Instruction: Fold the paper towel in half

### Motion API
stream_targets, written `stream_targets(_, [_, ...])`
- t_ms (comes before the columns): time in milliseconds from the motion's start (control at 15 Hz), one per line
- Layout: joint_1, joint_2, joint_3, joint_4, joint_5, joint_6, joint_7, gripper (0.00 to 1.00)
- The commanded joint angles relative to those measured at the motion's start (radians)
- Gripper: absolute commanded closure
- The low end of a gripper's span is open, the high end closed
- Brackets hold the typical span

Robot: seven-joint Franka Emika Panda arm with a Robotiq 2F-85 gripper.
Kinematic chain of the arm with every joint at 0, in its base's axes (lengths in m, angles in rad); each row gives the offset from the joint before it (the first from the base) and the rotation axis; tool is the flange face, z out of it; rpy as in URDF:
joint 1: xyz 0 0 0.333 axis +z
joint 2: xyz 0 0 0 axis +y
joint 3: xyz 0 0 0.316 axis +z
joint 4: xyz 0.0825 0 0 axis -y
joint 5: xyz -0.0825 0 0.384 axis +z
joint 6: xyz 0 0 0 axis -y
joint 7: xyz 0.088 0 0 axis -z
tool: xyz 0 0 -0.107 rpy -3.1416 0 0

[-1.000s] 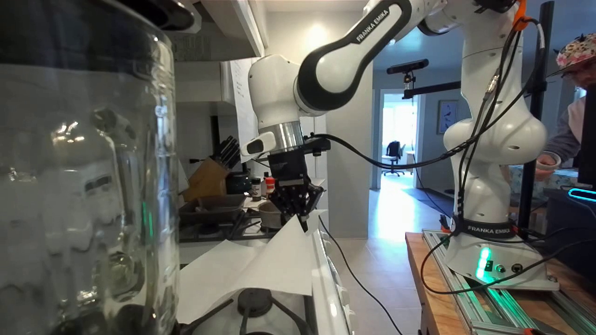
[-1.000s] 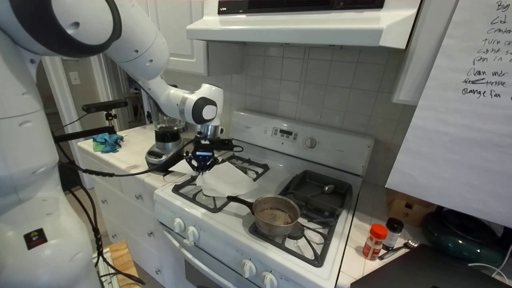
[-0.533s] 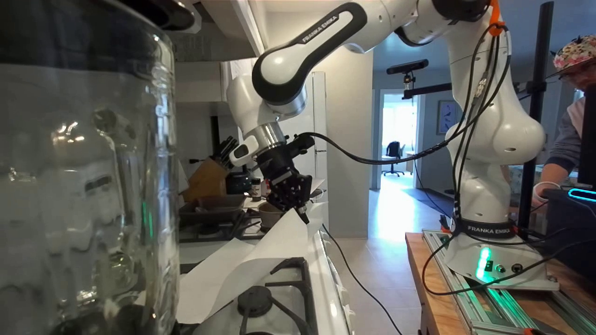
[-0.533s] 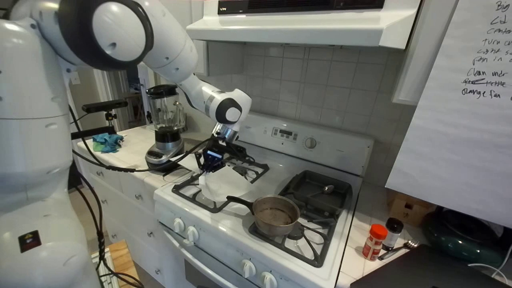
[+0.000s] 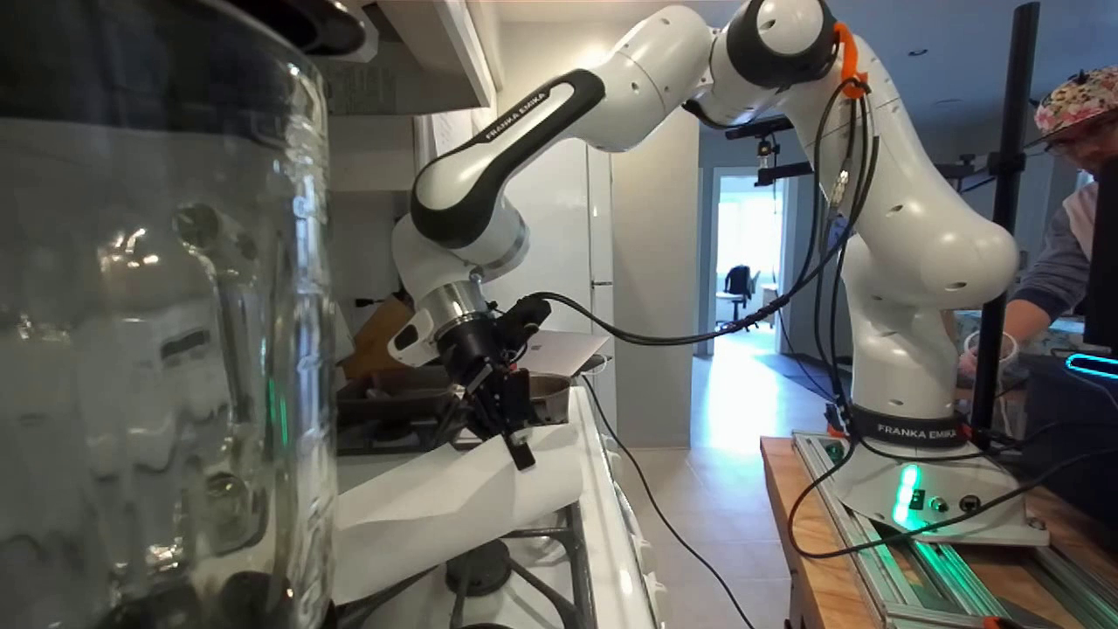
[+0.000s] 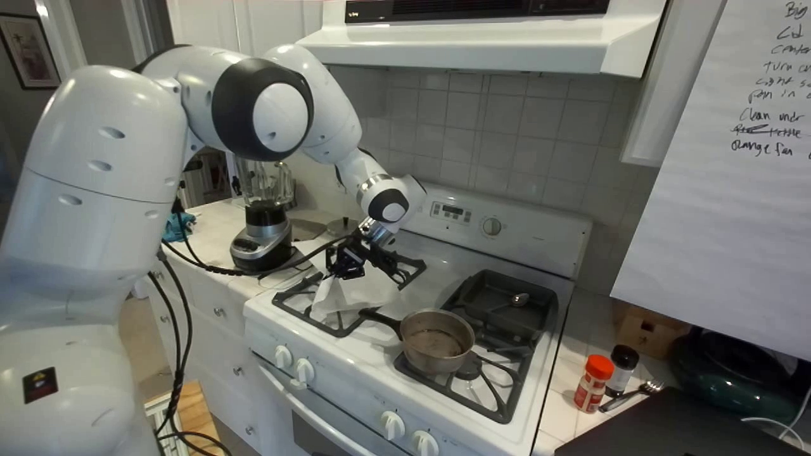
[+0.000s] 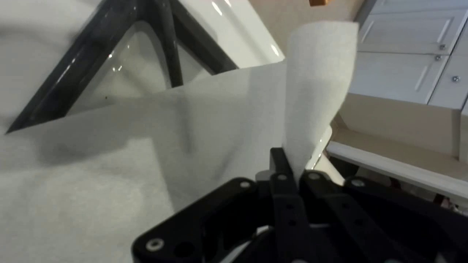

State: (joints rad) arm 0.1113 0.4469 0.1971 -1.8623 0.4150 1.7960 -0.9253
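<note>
The fingers [image 7: 280,162] of the gripper [image 7: 295,175] are pinched together on the towel [image 7: 219,120], a raised bit of it caught between them, with a flap running on past the tips. The rest spreads over the stove [image 6: 437,266], above the grate [image 7: 80,65] nearest the blender [image 6: 263,237]; bare bars come out from under its edge, and whether it rests on them I cannot tell. In an exterior view the gripper tilts down at the end of the arm [image 5: 659,87], the towel passes out of sight behind the blender, and a burner [image 5: 478,566] shows just beside the towel's edge. Near the towel is the handle of a pot [image 6: 431,358], which sits over the stove's other grate; behind the pot is a tray [image 6: 494,311] with 1 spoon [image 6: 519,299] in it. On the counter [image 6: 584,323] past the stove are 2 jars [image 6: 591,385], beside a fork [image 6: 627,398]. Beyond the arm a person [image 5: 1057,253] in a flowered cap is partly in view
</note>
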Motion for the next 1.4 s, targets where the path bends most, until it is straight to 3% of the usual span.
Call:
stream_targets(0, [-0.034,0.061,0.011,0.141,0.036,-0.079,0.066,1.00])
stream_targets(400, [-0.051,0.110,0.001,0.226,0.023,-0.094,0.170,1.00])
stream_targets(800, [-0.059,0.150,-0.009,0.218,0.024,0.063,0.265,1.00])
stream_targets(1333, [-0.047,0.159,-0.033,0.223,-0.078,0.149,0.407,1.00])
